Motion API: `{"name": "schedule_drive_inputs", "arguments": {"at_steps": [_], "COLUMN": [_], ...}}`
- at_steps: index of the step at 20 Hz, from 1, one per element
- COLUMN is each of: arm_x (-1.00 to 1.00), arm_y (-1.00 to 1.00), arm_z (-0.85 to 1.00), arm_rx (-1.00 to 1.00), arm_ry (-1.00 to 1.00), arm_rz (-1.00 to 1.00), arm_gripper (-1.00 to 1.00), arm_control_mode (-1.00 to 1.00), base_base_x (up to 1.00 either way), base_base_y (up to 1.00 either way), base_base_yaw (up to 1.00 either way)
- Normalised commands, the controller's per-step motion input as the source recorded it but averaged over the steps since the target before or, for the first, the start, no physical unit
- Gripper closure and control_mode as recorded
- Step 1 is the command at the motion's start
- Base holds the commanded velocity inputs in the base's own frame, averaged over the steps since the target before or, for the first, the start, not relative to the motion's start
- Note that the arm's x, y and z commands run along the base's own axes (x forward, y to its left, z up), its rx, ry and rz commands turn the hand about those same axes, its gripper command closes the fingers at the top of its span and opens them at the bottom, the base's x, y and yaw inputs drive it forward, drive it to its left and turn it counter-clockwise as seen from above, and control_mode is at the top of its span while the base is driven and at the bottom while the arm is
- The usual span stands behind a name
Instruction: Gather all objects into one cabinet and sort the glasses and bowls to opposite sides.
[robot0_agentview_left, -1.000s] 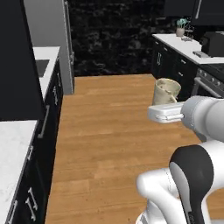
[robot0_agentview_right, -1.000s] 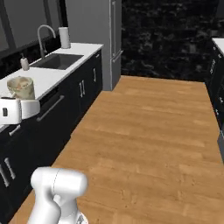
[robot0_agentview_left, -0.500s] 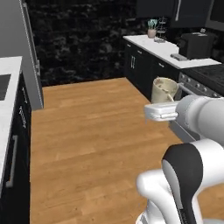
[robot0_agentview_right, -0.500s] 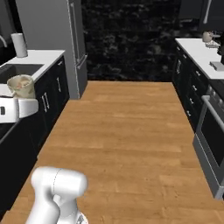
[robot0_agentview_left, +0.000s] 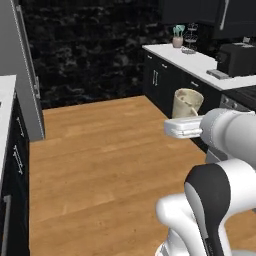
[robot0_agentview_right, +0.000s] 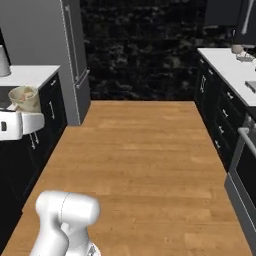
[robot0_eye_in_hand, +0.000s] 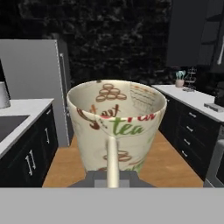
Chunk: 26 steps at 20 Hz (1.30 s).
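My gripper is shut on a cream tumbler with brown and green tea markings, and holds it upright in front of the arm, above the wooden floor. In the right base view the same tumbler sits on top of the white hand at the left edge. The hand view looks into the tumbler from close by, and it hides the fingertips. A black wall cabinet hangs above the right counter, far from the gripper. The red-brown bowl and the other glasses are out of view.
A grey fridge stands at the back left beside a white counter. On the right runs a white counter over black drawer units, with a utensil holder, a black appliance and an oven. A wooden floor lies between.
The whole picture has swung as the base moved: the right counter and back wall have come nearer and more central. The tumbler stays held in the same place before the arm.
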Motion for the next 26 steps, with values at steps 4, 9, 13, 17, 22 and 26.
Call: {"name": "schedule_drive_inputs", "arguments": {"at_steps": [4,9,13,17,22,26], "arm_x": [0.00,0.00,0.00,0.00,0.00,0.00], "arm_y": [0.00,0.00,0.00,0.00,0.00,0.00], "arm_z": [0.00,0.00,0.00,0.00,0.00,0.00], "arm_rx": [0.00,0.00,0.00,0.00,0.00,0.00], "arm_ry": [0.00,0.00,0.00,0.00,0.00,0.00], "arm_rz": [0.00,0.00,0.00,0.00,0.00,0.00], "arm_gripper": [1.00,1.00,1.00,1.00,1.00,1.00], "arm_control_mode": [1.00,1.00,1.00,1.00,1.00,1.00], "base_base_x": [1.00,1.00,1.00,1.00,1.00,1.00], "base_base_y": [-0.23,-0.32,-0.31,-0.28,-0.15,0.00], "base_base_yaw": [-0.03,-0.03,-0.10,-0.15,-0.28,-0.46]}}
